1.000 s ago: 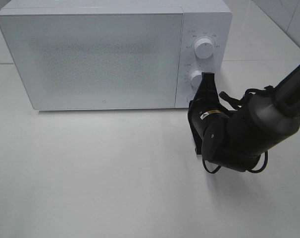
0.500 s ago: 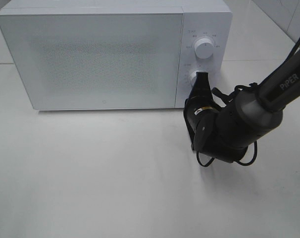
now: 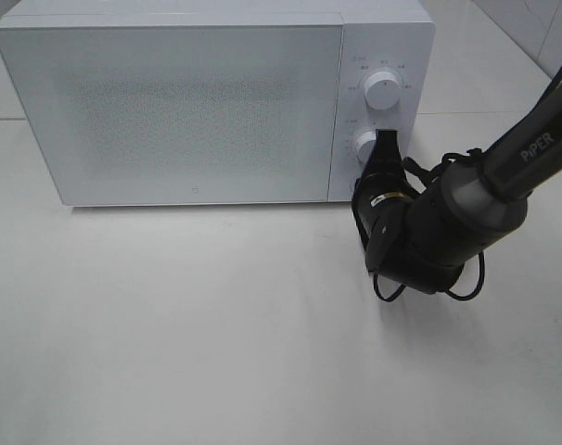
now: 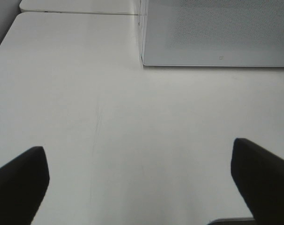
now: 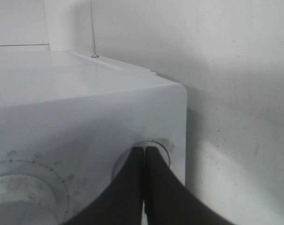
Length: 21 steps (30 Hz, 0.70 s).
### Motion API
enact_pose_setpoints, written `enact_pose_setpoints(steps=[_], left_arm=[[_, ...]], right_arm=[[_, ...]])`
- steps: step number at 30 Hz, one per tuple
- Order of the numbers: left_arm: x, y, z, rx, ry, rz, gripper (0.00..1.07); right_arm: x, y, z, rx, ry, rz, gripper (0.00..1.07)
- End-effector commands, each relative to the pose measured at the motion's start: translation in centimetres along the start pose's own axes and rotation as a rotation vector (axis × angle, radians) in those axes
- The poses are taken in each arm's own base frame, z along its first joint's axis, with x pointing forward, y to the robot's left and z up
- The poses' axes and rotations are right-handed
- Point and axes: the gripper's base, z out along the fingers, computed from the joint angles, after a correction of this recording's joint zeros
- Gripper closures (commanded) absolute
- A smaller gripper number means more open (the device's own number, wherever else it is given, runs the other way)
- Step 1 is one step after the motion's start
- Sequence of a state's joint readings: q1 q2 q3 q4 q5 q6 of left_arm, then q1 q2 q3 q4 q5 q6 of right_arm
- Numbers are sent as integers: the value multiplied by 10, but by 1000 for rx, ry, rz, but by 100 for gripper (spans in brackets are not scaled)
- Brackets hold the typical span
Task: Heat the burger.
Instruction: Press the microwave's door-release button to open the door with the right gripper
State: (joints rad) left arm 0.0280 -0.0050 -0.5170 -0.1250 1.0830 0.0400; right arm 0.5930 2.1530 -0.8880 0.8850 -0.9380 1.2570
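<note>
The burger is hidden; nothing of it shows in any view. The white microwave [image 3: 197, 111] stands at the back of the table with its door closed. My right gripper [image 3: 387, 141] is shut and empty, and its tip is against the control panel beside the lower knob [image 3: 365, 145]. In the right wrist view the closed fingertips [image 5: 144, 149] rest on a round button [image 5: 164, 146] near the panel's corner, with a dial [image 5: 20, 197] beside it. My left gripper [image 4: 142, 187] is open over bare table, well short of the microwave's corner [image 4: 217, 33].
An upper knob [image 3: 383, 90] sits above the lower one on the panel. The right arm [image 3: 448, 227] and its looped cable hang over the table in front of the microwave's right end. White table [image 3: 170, 324] stretches in front of the door.
The right arm's wrist has swung in closer to the microwave. Its shut tip has stayed by the lower knob, shifting only slightly sideways. The left gripper is unchanged.
</note>
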Motion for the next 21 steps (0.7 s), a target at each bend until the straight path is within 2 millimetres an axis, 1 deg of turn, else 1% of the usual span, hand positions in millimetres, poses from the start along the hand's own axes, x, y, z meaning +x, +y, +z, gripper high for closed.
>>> enact_pose_setpoints(steps=[1, 12, 16, 21], left_arm=[[0, 0, -1, -2, -17, -2, 9], [0, 0, -1, -2, -17, -2, 9], [0, 0, -1, -2, -17, -2, 9], [0, 0, -1, -2, -17, -2, 9]], right_arm=[[1, 7, 5, -31, 15, -26, 107], [2, 14, 6, -72, 11, 14, 107], [8, 23, 9, -104, 34, 37, 107], [10, 33, 10, -167, 26, 49, 107]])
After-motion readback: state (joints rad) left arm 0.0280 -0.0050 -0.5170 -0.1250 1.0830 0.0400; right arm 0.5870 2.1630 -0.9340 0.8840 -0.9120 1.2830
